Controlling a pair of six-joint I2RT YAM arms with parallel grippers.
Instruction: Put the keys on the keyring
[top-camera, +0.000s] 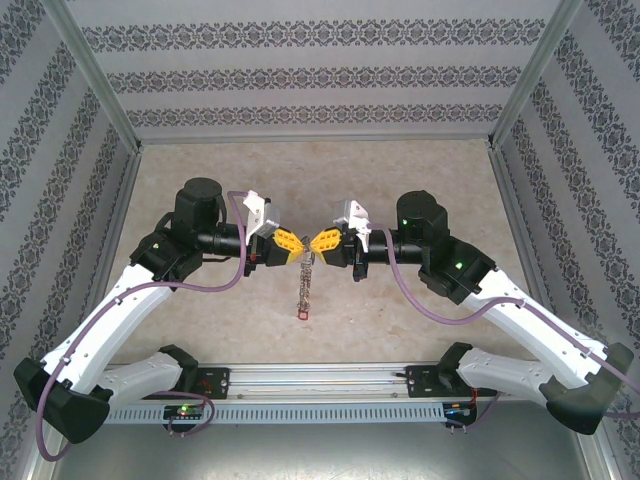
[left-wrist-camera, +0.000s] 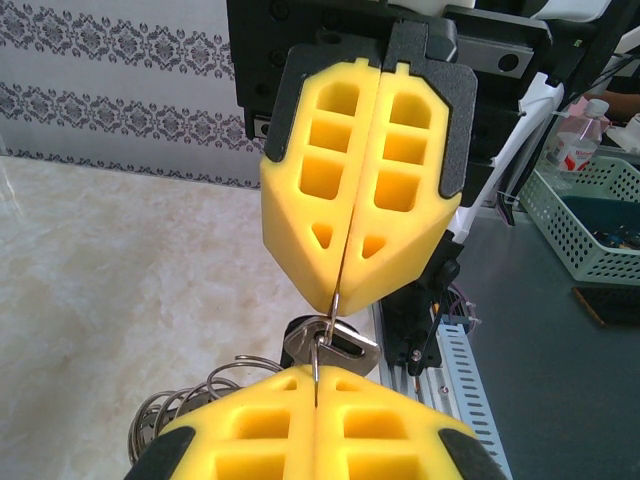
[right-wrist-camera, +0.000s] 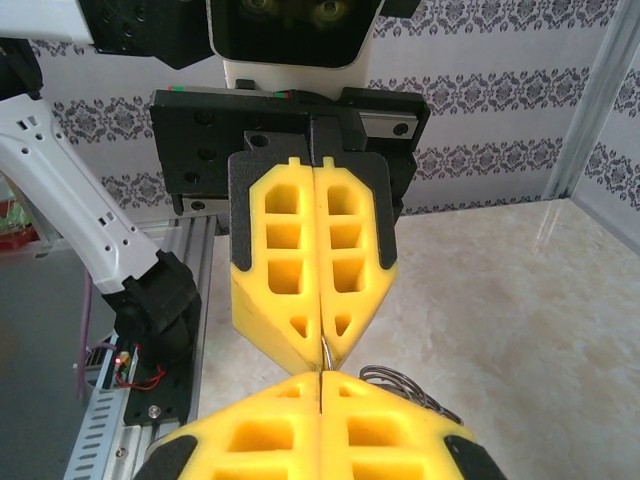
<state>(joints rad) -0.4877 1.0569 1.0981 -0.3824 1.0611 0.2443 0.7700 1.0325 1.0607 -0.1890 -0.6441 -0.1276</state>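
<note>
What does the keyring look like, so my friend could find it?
Look at the middle of the beige table, where the left pincer and right pincer, both yellow, meet tip to tip. The keyring hangs from between them as a silvery chain of wire rings. It is grey metal against yellow foam, with a small red tag at its end.

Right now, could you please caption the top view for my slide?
Left gripper and right gripper meet tip to tip over the table, both shut on the keyring dangling between them.

Thin grey keyring (top-camera: 305, 285), dangling cluster hanging mid-air (red tag (top-camera: 303, 315) lowest), silver key (left-wrist-camera: 335, 345) against its wire
</note>
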